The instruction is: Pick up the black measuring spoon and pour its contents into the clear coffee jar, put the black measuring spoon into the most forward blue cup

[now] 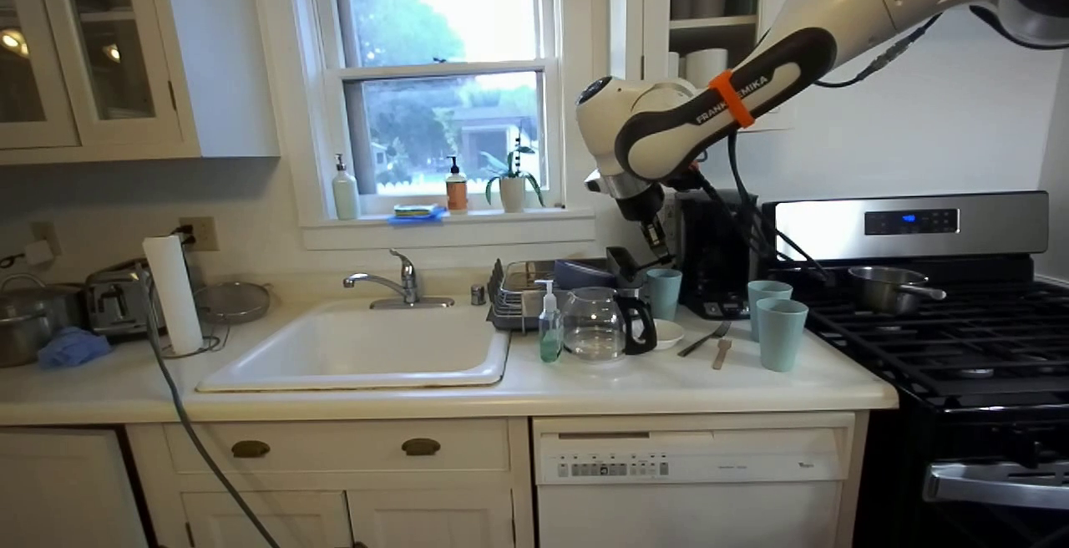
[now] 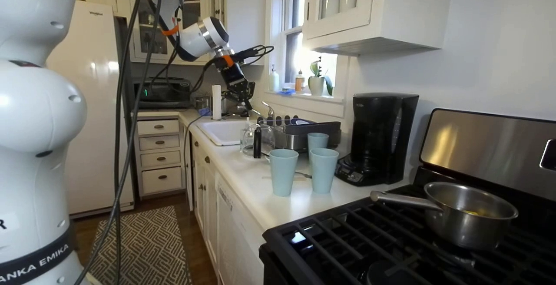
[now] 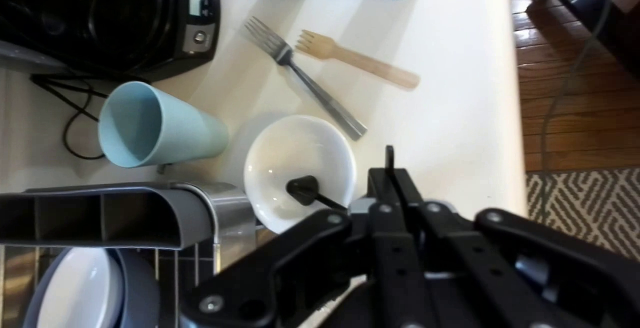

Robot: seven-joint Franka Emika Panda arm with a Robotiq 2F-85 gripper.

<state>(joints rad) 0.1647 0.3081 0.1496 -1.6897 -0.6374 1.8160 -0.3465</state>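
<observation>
There's the spoon (image 3: 305, 190), held above the bowl (image 3: 300, 143) near mid-frame of the wrist view! The pincer (image 3: 394, 175), right of it, has its tips closed on the spoon's handle. Should be light, stiff, probably slick: keep pinching that thin handle (image 3: 331, 201), keep it level, or any contents could spill.

The white worktop (image 1: 668, 385) carries the most forward blue cup (image 1: 782, 337) nearest its front right corner, a second blue cup (image 2: 323, 172) just behind. Between these and the clear coffee jar (image 1: 594, 327) lie a bowl (image 3: 270, 150), metal fork (image 3: 307, 81) and wooden fork (image 3: 359, 61); toward the back edge stand dish rack (image 2: 292, 140), third blue cup (image 3: 192, 130) and coffee machine (image 2: 378, 141).
</observation>
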